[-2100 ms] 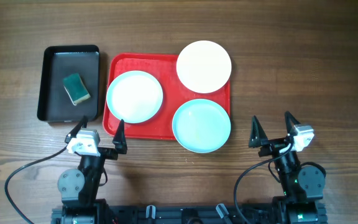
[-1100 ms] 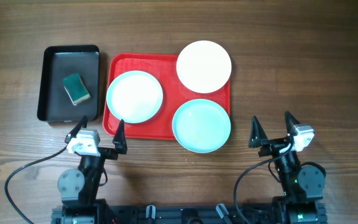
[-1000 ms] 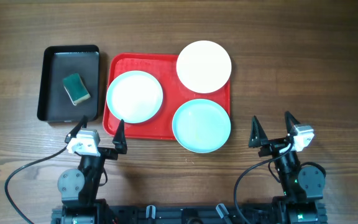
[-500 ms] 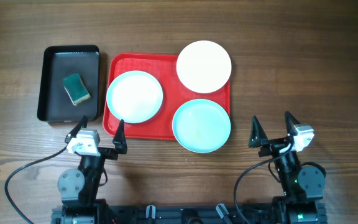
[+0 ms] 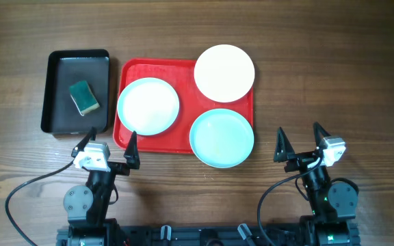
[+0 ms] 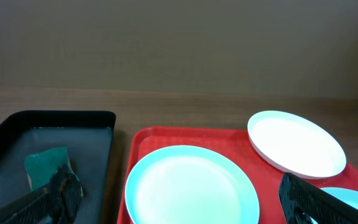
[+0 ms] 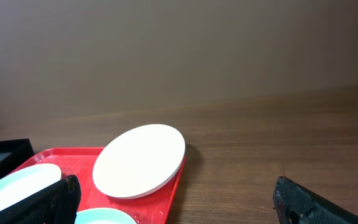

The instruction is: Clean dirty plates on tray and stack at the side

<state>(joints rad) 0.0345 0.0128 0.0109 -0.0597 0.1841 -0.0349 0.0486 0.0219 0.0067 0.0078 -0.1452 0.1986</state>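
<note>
On the wooden counter [image 5: 334, 61], the large red tray [image 5: 183, 68] lies near the middle, its long side running left to right. Just beside its left edge, not touching, sits a smaller black tray [image 5: 63, 72]. All three plates are on the red tray, none stacked. The white plate [image 5: 148, 106] lies flat on the tray's left half, inside the rim. The cream plate [image 5: 224, 73] sits at the far right corner and overhangs the rim on the far and right sides. The pale aqua plate [image 5: 221, 137] sits at the near right corner, reaching past the near rim. The cream and aqua plates lie very close to each other.

The left end effector [image 5: 108, 143] hovers by the red tray's near left corner, fingers spread wide and empty. The right end effector [image 5: 299, 140] hangs over bare wood to the right of the aqua plate, likewise released and holding nothing. A green sponge [image 5: 83, 97] rests inside the black tray.
</note>
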